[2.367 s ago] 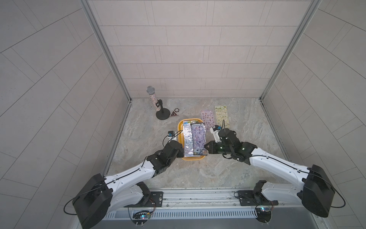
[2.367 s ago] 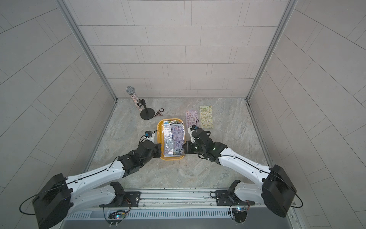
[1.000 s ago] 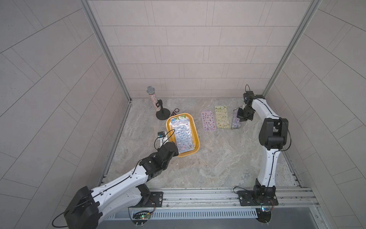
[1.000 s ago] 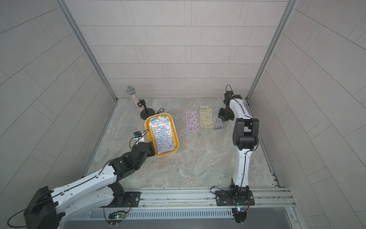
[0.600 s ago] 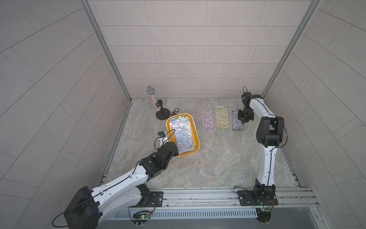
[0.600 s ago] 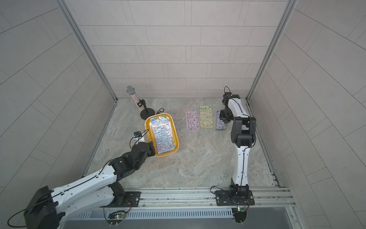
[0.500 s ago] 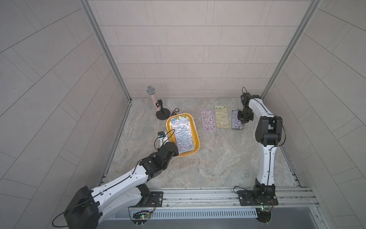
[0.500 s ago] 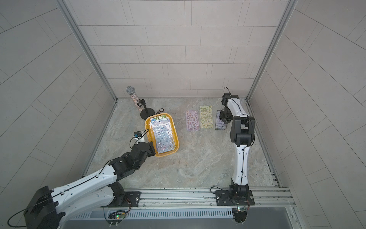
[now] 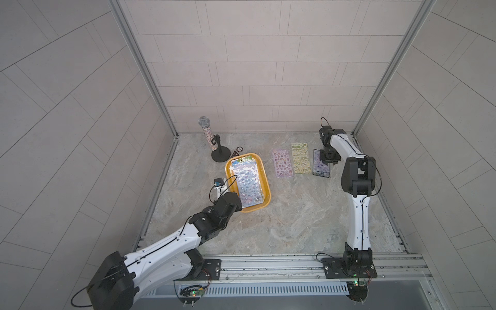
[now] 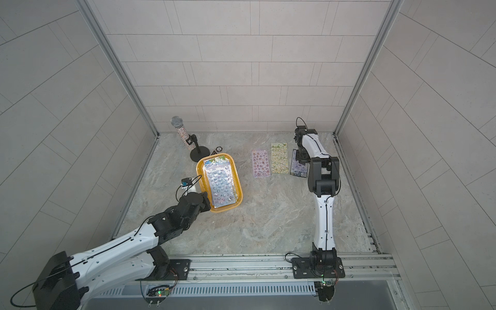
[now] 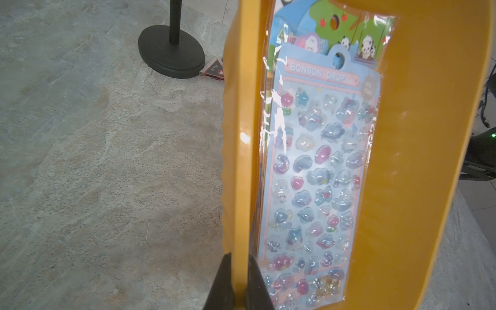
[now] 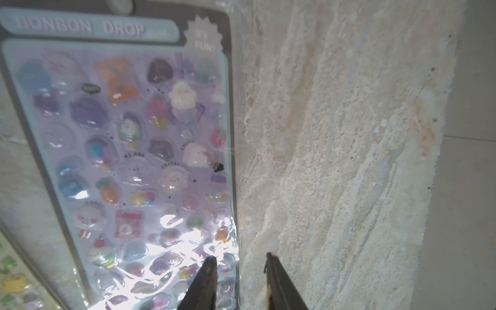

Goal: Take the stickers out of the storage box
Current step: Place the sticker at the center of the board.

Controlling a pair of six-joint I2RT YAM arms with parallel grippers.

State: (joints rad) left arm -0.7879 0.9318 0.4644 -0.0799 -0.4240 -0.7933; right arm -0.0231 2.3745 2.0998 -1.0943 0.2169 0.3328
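While the left gripper (image 11: pixel 239 281) pinches the storage box (image 11: pixel 418 161) rim, the right gripper (image 12: pixel 240 261) hangs narrowly parted over the purple sticker sheet (image 12: pixel 128 134). Sheet's flat on the worktop (image 12: pixel 335 134).

Both top views: even soft light, walls (image 9: pixel 53 107) straight to the edges. My right wrist view: white glare on stickers (image 12: pixel 120 161), focus soft.
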